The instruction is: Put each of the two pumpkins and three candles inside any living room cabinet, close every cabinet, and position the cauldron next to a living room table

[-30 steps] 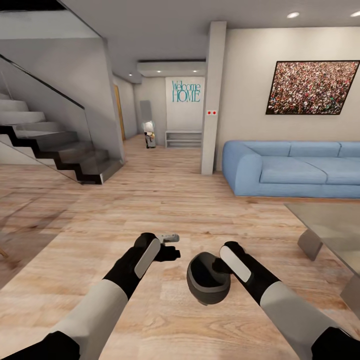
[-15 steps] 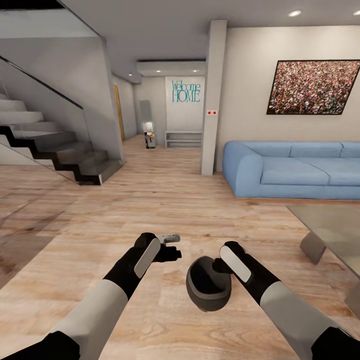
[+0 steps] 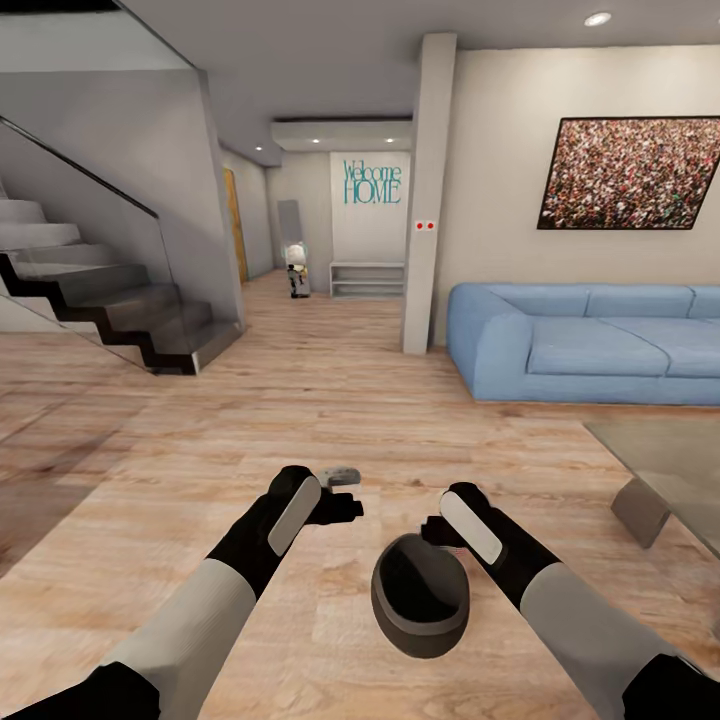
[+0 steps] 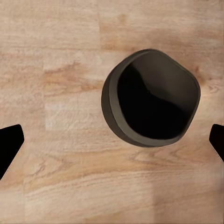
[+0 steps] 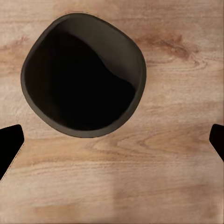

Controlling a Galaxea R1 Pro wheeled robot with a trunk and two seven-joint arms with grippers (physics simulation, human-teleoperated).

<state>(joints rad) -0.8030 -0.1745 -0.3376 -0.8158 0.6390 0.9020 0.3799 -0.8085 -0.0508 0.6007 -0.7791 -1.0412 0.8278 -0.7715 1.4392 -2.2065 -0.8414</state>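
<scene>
- Cauldron point(image 3: 420, 594) sits on the plank floor point(image 3: 150, 480), mouth up, just beside my right end effector point(image 3: 432, 527) and well apart from the table point(image 3: 665, 462).
- Both wrist cameras look down into its mouth; each pair of fingertips is spread wide with nothing between them. Left end effector point(image 3: 345, 492) released, right released.
- Judgement: rigid, matte, probably weighty; round belly would slip. I'd pinch the rim wall, one finger inside.
</scene>
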